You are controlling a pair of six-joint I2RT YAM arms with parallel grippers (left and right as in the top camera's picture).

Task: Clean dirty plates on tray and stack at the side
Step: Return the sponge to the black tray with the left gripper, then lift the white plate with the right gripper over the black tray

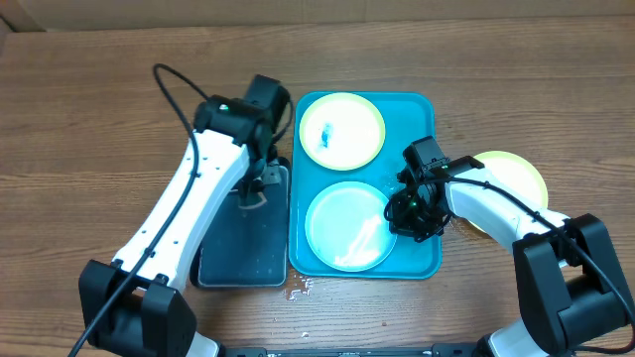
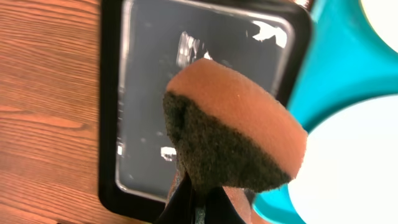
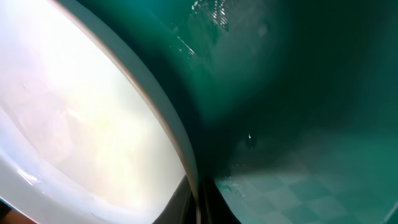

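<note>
- The tray (image 1: 429, 260) lies mid-worktop (image 1: 89, 119), its long sides running from the near edge toward the far edge. It carries two of the plates: the far plate (image 1: 341, 130), with a blue smear on its white centre, and the near plate (image 1: 342, 226).
- A third plate (image 1: 521, 169) sits on the bare worktop toward the right edge, apart from the tray and partly under the right arm (image 1: 496, 203). It is probably the start of the side stack.
- The right tool (image 1: 415, 213) is closed tight at the near plate's right rim. In the wrist view the rim runs straight into the fingers, so it looks pinched, most likely to steady the plate for scrubbing.
- The right arm reaches in from the near right corner, with its forearm across the third plate and its wrist bent down over the tray's right side.
- The left tool (image 2: 202, 196) is clamped on a sponge (image 2: 236, 130), orange with a dark scouring face. It holds the sponge above the black tray (image 2: 111, 93), which lies just beside the turquoise tray's left side and probably serves as the sponge's resting spot.
- The left arm (image 1: 189, 208) stretches diagonally from the near left corner, its wrist folded down over the black tray's far end.
</note>
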